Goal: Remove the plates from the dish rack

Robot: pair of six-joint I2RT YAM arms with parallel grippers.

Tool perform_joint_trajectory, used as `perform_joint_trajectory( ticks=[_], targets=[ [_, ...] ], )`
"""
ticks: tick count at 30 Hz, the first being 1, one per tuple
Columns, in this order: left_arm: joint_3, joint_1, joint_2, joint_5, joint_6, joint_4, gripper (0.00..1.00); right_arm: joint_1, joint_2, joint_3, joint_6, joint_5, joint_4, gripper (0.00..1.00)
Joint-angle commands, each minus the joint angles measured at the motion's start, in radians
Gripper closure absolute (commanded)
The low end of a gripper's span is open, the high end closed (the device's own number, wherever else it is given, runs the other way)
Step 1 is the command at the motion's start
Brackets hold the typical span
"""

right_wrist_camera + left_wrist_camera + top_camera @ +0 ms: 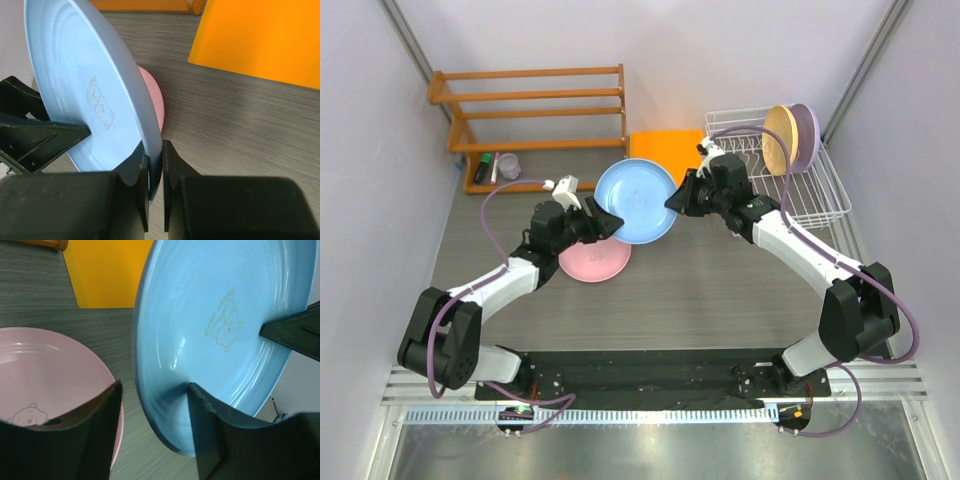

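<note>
The light blue plate [635, 200] hangs tilted above the table between both arms. My right gripper [677, 200] is shut on its right rim; the right wrist view shows both fingers pinching the edge [155, 150] of the plate [85, 90]. My left gripper [610, 222] is open with the plate's left rim between its jaws [155, 387]; one finger lies against the plate's inner face [215, 330]. The pink plate [592, 263] lies flat on the table below it. The pale yellow plate [778, 135] and the lavender plate [810, 130] stand in the white dish rack [820, 195].
An orange flat mat [665, 145] lies behind the blue plate. An orange wooden slatted shelf [535, 110] stands at the back left, with a small cup and marker [495, 165] at its base. Walls close in on both sides.
</note>
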Motion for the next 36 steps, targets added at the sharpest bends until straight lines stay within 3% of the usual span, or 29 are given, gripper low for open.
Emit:
perform_joint_trajectory(
  ticks=[1,8,9,10,13,19,20,21,23,24,27,36],
  targets=[
    [-0.005,0.003,-0.006,-0.05,0.001,0.052,0.51,0.008,-0.023,-0.01,0.039,-0.05,0.076,0.97],
    [-0.017,0.003,-0.055,-0.135,0.031,-0.01,0.5,0.008,-0.012,-0.011,0.028,0.001,0.05,0.97],
    [-0.017,0.003,-0.061,-0.142,0.034,-0.019,0.53,0.008,-0.011,-0.008,0.03,0.004,0.049,0.97],
    [-0.017,0.003,-0.062,-0.158,0.037,-0.029,0.67,0.008,-0.008,-0.007,0.033,0.002,0.046,0.97],
    [-0.008,0.003,-0.062,-0.159,0.051,-0.045,0.87,0.009,0.003,0.001,0.033,-0.022,0.047,0.97],
    [0.011,0.001,-0.024,-0.136,0.05,-0.037,1.0,0.009,0.028,0.007,0.036,-0.077,0.049,0.97],
    [0.011,0.003,-0.023,-0.132,0.048,-0.037,1.0,0.009,0.031,0.006,0.037,-0.077,0.047,0.94],
    [0.012,0.003,-0.022,-0.132,0.05,-0.039,1.0,0.009,0.034,0.004,0.037,-0.077,0.047,0.8],
    [0.012,0.003,-0.03,-0.146,0.054,-0.048,1.0,0.009,0.038,0.006,0.031,-0.077,0.038,0.65],
    [0.015,0.003,-0.042,-0.181,0.057,-0.083,1.0,0.009,0.04,0.007,0.03,-0.07,0.035,0.5],
    [0.04,0.003,-0.071,-0.262,0.088,-0.193,1.0,0.009,0.04,0.016,0.002,-0.004,0.001,0.28],
    [0.081,0.006,-0.159,-0.431,0.131,-0.388,1.0,0.005,0.057,0.035,-0.056,0.122,-0.075,0.24]
  ],
)
